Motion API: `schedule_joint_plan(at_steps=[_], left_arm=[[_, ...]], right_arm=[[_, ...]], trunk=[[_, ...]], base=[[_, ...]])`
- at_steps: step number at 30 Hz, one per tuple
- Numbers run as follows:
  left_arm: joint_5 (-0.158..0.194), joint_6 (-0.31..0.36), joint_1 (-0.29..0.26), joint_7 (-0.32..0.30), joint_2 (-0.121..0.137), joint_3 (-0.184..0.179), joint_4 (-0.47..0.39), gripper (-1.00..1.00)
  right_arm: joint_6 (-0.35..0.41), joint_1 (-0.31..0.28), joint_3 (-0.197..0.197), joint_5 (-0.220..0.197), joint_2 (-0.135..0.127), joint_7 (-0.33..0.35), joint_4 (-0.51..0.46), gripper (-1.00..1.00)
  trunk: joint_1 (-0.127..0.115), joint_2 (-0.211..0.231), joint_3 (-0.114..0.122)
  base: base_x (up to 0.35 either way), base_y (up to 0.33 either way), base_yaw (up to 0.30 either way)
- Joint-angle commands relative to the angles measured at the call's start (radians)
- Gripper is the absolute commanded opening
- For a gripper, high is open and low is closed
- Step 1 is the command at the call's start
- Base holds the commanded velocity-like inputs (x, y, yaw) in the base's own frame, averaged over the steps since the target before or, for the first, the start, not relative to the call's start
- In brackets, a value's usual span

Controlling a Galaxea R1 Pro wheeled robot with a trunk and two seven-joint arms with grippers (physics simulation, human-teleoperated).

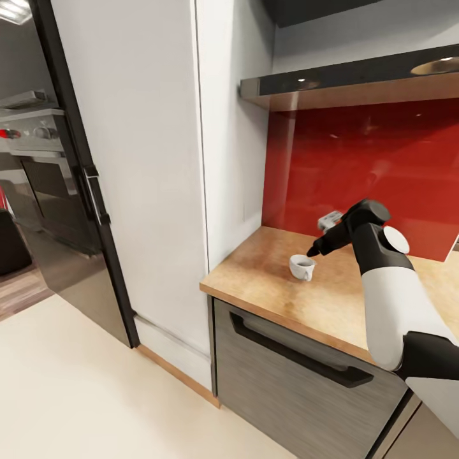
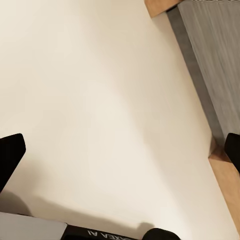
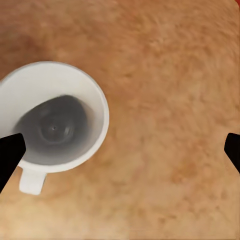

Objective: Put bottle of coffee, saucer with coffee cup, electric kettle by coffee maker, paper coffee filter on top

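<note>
Coffee cup [image 1: 302, 266]: upright on the kitchen countertop [image 1: 268, 268] near its corner, handle outward. My right gripper [image 3: 120, 150]: jaws spread wide, poised above it, one fingertip [image 3: 10, 155] over the rim. My left gripper [image 2: 120, 150]: released, over pale floor [image 2: 110, 110].

Only upside-down, cut-off lettering on the left arm [image 2: 95, 233]; it reads "…AXEA AI".

countertop [image 1: 274, 274] cut off rightward
</note>
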Motion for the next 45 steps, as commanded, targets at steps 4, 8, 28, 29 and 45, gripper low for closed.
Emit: schedule_joint_plan(at_steps=[4,8,28,29,45], left_arm=[[-0.006,-0.003,-0.001,-0.005,0.000,0.008,0.002,1.00],[-0.006,-0.003,-0.001,-0.005,0.000,0.008,0.002,1.00],[-0.006,-0.003,-0.001,-0.004,0.000,0.008,0.002,1.00],[-0.006,-0.003,-0.001,-0.004,0.000,0.008,0.002,1.00],[-0.006,-0.003,-0.001,-0.005,0.003,0.008,0.002,1.00]], right_arm=[[-0.016,-0.001,-0.002,0.009,0.000,0.008,0.011,1.00],[-0.020,-0.001,-0.002,0.009,0.000,-0.010,0.015,1.00],[-0.038,-0.001,-0.004,0.005,-0.010,-0.026,0.071,1.00],[-0.042,-0.001,-0.005,0.005,-0.010,-0.026,0.076,1.00],[-0.061,-0.001,-0.007,0.005,-0.010,-0.026,0.099,1.00]], trunk=[[0.000,-0.001,-0.001],[0.000,-0.001,-0.001],[0.000,-0.001,-0.001],[0.000,-0.001,-0.001],[0.000,-0.001,-0.001]], base=[[0.153,0.000,0.000],[0.072,0.000,0.000],[0.025,0.000,0.000],[0.003,0.000,0.000],[0.043,0.000,0.000]])
